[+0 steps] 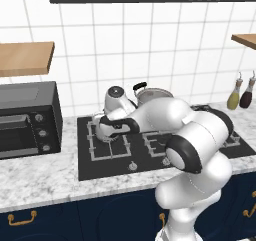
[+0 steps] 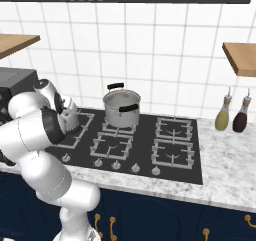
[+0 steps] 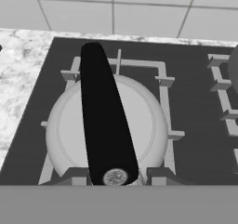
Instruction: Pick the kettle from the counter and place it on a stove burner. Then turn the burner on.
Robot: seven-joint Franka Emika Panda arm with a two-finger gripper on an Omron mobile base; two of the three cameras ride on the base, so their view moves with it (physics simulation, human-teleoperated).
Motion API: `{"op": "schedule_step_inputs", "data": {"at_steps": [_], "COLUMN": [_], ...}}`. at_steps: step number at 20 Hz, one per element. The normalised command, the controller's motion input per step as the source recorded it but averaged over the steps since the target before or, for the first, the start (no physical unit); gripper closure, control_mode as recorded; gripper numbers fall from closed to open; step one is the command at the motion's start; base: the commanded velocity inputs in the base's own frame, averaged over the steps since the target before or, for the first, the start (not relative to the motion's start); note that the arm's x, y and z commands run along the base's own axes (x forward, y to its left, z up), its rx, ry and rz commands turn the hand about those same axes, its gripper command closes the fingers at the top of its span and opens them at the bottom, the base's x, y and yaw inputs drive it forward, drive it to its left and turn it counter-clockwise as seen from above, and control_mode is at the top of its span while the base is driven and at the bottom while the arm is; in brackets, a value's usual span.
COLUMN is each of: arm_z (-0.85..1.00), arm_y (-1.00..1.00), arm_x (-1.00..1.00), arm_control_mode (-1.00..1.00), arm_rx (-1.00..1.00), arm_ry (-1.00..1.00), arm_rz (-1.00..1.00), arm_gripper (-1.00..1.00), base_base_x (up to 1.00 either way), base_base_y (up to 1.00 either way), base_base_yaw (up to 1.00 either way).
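Hand view: the kettle (image 3: 139, 125) is seen from directly above, its pale rounded body seated within the square grate of the stove burner (image 3: 163, 81) at the left end of the black cooktop (image 3: 195, 107). The black arched handle (image 3: 104, 121) runs up the middle of the picture, and the gripper (image 3: 116, 175) sits astride its near end, one finger tip rising on each side. Whether the tips press on the handle or stand slightly apart from it cannot be told from these pictures.

In the left base view the gripper (image 1: 111, 126) is held low over the same burner (image 1: 100, 150), with the kettle (image 1: 104, 131) largely covered by the hand. The kettle is judged to be already set down on the burner, so release and the turning of a knob appear to remain.

Possible faults: if the handle is not let go before the hand is lifted, the kettle may be dragged or tipped off the grate; a sideways withdrawal could knock the light body askew. The knobs (image 2: 116, 165) lie in a row along the front edge of the cooktop, and the wrong one may be chosen, leaving a different burner lit.

Containers: an open steel pot (image 2: 121, 108) stands on a rear burner; nothing is seen inside it. Two bottles (image 2: 232, 114) stand on the counter (image 2: 225, 165) to the right; one holds something yellow, the other something dark red.
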Motion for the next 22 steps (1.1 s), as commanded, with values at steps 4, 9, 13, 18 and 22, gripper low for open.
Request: {"op": "schedule_step_inputs", "data": {"at_steps": [4,9,13,18,22], "arm_z": [-0.25,-0.20,-0.19,-0.30,-0.34], "arm_y": [0.01,0.00,0.00,0.00,0.00], "arm_x": [0.03,0.10,0.18,0.18,0.07], "arm_control_mode": [-1.00,-1.00,-1.00,-1.00,-1.00], "arm_rx": [0.00,0.00,0.00,-0.01,0.00], "arm_ry": [0.00,0.00,0.00,0.00,0.00], "arm_rz": [0.00,0.00,0.00,0.00,0.00], "arm_gripper": [1.00,1.00,1.00,1.00,-1.00], "base_base_x": [0.00,0.00,0.00,0.00,0.00], "base_base_y": [0.00,0.00,0.00,0.00,0.00], "base_base_yaw": [0.00,0.00,0.00,0.00,0.00]}}
